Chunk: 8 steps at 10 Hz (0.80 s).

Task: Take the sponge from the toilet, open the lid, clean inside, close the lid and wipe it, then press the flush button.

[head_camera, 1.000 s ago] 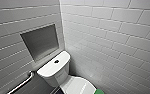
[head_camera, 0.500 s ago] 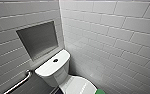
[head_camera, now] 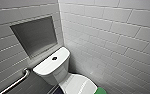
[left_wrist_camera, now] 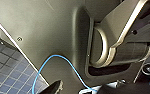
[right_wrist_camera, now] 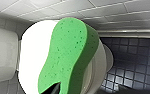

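Pincer (right_wrist_camera: 56,88) on the right arm is open above the sponge (right_wrist_camera: 71,55), a bright green, porous foam block with wavy rounded edges, resting on the glossy white oval lid (right_wrist_camera: 33,52). In the head view the sponge is sitting at 4 o'clock from the small dark round flush button (head_camera: 54,58) on the toilet (head_camera: 52,71). Whether the left pincer (left_wrist_camera: 78,90) is clenched or released, I cannot tell.

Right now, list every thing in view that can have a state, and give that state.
the lid, shut, down over the bowl.
the sponge, resting on the lid, not gripped.
the right gripper, open and empty.
the flush button, untouched, nothing on it.
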Tool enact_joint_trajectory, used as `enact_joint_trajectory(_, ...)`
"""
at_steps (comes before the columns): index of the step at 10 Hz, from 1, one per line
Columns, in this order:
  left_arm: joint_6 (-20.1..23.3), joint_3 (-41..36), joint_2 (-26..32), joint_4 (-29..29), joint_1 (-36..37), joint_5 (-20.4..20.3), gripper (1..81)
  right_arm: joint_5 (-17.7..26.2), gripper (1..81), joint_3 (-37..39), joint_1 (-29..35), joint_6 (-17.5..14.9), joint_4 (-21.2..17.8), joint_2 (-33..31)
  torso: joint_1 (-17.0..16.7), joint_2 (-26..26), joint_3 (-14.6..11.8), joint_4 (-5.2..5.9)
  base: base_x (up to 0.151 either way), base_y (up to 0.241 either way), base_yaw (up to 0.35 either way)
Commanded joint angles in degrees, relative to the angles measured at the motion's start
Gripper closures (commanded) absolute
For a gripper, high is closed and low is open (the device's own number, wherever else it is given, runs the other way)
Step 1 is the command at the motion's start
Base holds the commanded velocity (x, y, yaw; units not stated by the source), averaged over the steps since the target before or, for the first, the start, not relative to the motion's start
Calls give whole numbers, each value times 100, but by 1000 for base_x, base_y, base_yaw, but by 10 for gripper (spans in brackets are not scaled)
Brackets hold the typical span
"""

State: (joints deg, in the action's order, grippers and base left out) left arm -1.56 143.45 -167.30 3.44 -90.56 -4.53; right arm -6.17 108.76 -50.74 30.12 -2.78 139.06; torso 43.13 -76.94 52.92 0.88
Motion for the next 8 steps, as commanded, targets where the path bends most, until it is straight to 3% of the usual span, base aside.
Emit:
enact_joint_trajectory(1,15,-36,30,34,-107,436,10,213,10,56,682,99,-47,-34,0,0,0,0,0,0,0)
enact_joint_trajectory(4,24,-36,12,25,-168,427,10,221,10,118,858,108,-56,107,2,0,5,0,0,0,0)
enact_joint_trajectory(5,24,-36,-22,34,-221,427,10,222,10,109,893,143,-56,134,372,-573,5,0,0,0,0)
enact_joint_trajectory(7,24,-36,-32,34,-274,427,10,230,10,126,894,152,-56,204,424,-656,155,0,0,0,0)
enact_joint_trajectory(8,24,-36,-32,34,-274,427,10,222,10,126,885,161,-56,204,151,-238,184,0,0,0,0)
